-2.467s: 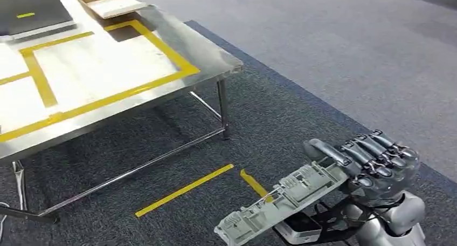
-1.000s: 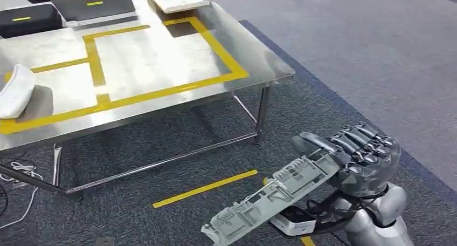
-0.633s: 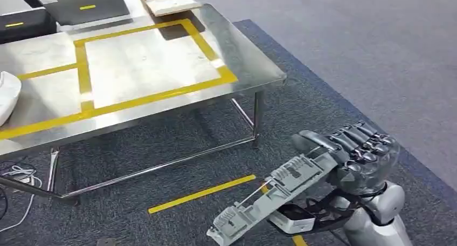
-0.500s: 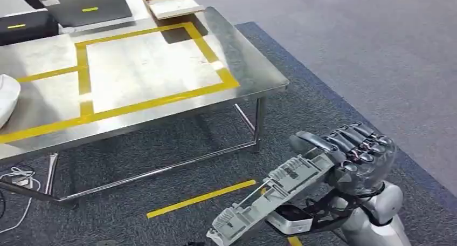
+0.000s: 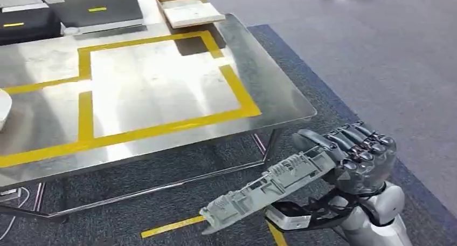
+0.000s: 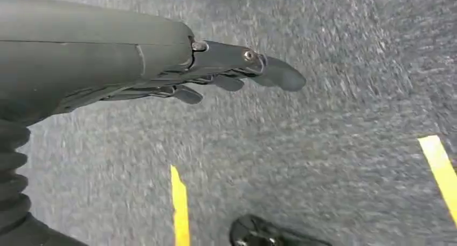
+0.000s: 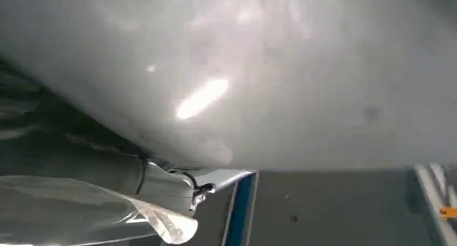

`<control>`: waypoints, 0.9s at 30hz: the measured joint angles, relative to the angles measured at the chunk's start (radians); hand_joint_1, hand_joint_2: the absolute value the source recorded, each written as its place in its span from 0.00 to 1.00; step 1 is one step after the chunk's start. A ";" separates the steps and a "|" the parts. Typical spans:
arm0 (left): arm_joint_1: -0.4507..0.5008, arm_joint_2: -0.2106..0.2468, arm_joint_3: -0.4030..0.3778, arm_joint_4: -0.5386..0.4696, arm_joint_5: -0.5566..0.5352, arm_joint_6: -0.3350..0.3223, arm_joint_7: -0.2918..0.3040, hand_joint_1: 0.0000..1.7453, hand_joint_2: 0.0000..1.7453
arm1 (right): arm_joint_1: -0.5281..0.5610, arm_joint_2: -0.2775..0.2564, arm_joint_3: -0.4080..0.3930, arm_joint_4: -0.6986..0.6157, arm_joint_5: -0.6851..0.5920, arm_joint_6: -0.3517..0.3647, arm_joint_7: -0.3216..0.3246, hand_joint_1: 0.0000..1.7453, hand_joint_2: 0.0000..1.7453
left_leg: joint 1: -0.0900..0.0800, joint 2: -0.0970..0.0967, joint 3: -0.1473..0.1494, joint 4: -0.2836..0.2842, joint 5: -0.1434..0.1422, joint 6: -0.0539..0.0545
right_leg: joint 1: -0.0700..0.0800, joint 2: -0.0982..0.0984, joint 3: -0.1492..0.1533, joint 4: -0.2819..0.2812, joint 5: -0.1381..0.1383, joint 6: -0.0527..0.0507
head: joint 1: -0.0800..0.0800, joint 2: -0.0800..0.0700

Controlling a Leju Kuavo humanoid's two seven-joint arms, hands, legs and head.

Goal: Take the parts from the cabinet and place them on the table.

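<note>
My right hand (image 5: 360,155) grips one end of a long grey plastic part (image 5: 264,191), which sticks out to the left over the carpet, below the steel table's front edge. The table (image 5: 269,89) stretches across the upper left, marked with yellow tape rectangles (image 5: 161,127). The right wrist view is blurred: a smooth grey surface (image 7: 258,73) close to the lens. My left hand (image 6: 232,76) hangs over the carpet with its fingers stretched out and nothing in it.
At the table's back stand a cardboard tray (image 5: 188,7) and dark flat cases (image 5: 91,6). A white object (image 5: 3,108) lies at the table's left edge. Yellow tape strips (image 5: 172,225) mark the carpet by the table legs (image 5: 269,143).
The whole scene has shifted: the table now looks larger and lies closer to me, so the camera has moved. My right hand still holds the grey part the same way.
</note>
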 joint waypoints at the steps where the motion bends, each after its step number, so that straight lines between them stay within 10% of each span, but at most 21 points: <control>1: 0.000 -0.001 0.000 0.000 0.000 0.000 0.000 0.00 1.00 | 0.000 0.000 0.000 0.000 0.000 0.000 0.000 1.00 1.00 | 0.003 -0.015 0.020 0.000 -0.015 -0.003 | 0.000 0.002 -0.015 -0.044 0.027 0.004 | 0.000 0.000; 4: 0.001 -0.005 0.000 0.001 0.000 0.000 0.000 0.00 1.00 | 0.004 0.000 -0.001 0.005 0.000 0.000 0.000 1.00 1.00 | 0.009 -0.056 0.057 0.013 -0.056 -0.018 | -0.003 0.074 -0.034 -0.233 0.375 -0.007 | 0.002 0.000; 6: 0.006 -0.008 0.001 0.001 0.000 -0.001 -0.003 0.00 1.00 | 0.003 0.000 -0.002 0.006 0.000 0.000 -0.001 1.00 1.00 | 0.012 -0.081 0.060 0.006 -0.071 -0.034 | 0.003 0.057 -0.009 -0.227 0.390 -0.035 | 0.005 0.000; 8: 0.006 -0.006 0.001 0.000 0.000 0.000 -0.006 0.00 1.00 | -0.004 0.002 -0.001 0.005 0.000 0.000 -0.002 1.00 1.00 | 0.004 -0.083 0.072 0.002 -0.074 -0.039 | -0.002 0.031 0.010 -0.245 0.387 -0.047 | 0.005 0.000; 9: 0.005 -0.002 0.001 0.000 0.000 0.000 -0.007 0.00 1.00 | -0.005 0.003 -0.002 0.005 0.001 0.000 -0.003 1.00 1.00 | -0.003 -0.043 0.064 0.024 -0.074 -0.043 | -0.006 0.018 0.025 -0.254 0.388 -0.047 | 0.004 0.000; 11: -0.003 -0.005 0.001 0.000 0.000 0.000 -0.008 0.00 1.00 | -0.003 0.003 -0.004 0.005 -0.001 0.000 -0.002 1.00 1.00 | 0.006 0.043 -0.011 0.154 -0.098 -0.066 | -0.011 -0.009 0.044 -0.262 0.378 -0.054 | -0.014 0.000; 14: -0.003 -0.005 0.001 0.000 0.000 0.000 -0.008 0.00 1.00 | 0.002 0.003 -0.005 0.005 -0.001 0.000 -0.007 1.00 1.00 | 0.030 0.067 -0.108 0.281 -0.180 -0.089 | -0.017 -0.044 0.065 -0.262 0.355 -0.052 | -0.014 0.000; 15: 0.000 -0.004 0.001 0.000 0.000 0.001 -0.008 0.00 1.00 | 0.003 0.003 -0.005 0.005 -0.001 0.000 -0.007 1.00 1.00 | 0.037 0.069 -0.110 0.258 -0.156 -0.096 | -0.020 -0.054 0.075 -0.261 0.347 -0.049 | -0.015 0.000; 18: 0.001 -0.003 0.001 0.000 0.000 0.001 -0.008 0.00 1.00 | 0.002 0.003 -0.006 0.005 -0.002 0.000 -0.007 1.00 1.00 | 0.051 0.113 -0.035 0.025 0.032 -0.115 | -0.032 -0.084 0.109 -0.261 0.324 -0.029 | -0.014 0.000; 19: 0.000 -0.005 0.001 0.000 0.000 0.001 -0.008 0.00 1.00 | 0.002 0.003 -0.006 0.005 -0.002 0.000 -0.007 1.00 1.00 | 0.036 0.146 -0.034 0.010 0.005 -0.121 | -0.031 -0.093 0.117 -0.260 0.319 -0.022 | -0.017 0.000; 23: -0.002 -0.005 0.001 0.000 -0.001 0.002 -0.009 0.00 1.00 | 0.001 0.003 -0.003 0.005 -0.003 0.000 -0.007 1.00 1.00 | 0.032 0.117 -0.037 0.013 0.010 -0.074 | -0.024 -0.134 0.137 -0.268 0.299 0.010 | -0.020 0.000; 25: -0.003 -0.005 0.001 0.000 -0.001 0.003 -0.010 0.00 1.00 | -0.001 0.003 -0.004 0.005 -0.003 0.000 -0.007 1.00 1.00 | 0.036 0.094 -0.034 0.010 0.013 -0.057 | -0.031 -0.050 0.117 -0.223 0.254 0.013 | -0.015 0.000; 27: -0.007 -0.006 0.001 0.000 -0.001 0.003 -0.011 0.00 1.00 | 0.002 0.003 -0.005 0.005 -0.004 0.000 -0.007 1.00 1.00 | 0.031 0.070 -0.035 0.010 0.011 -0.045 | -0.020 -0.011 0.035 -0.058 0.176 0.005 | -0.010 0.000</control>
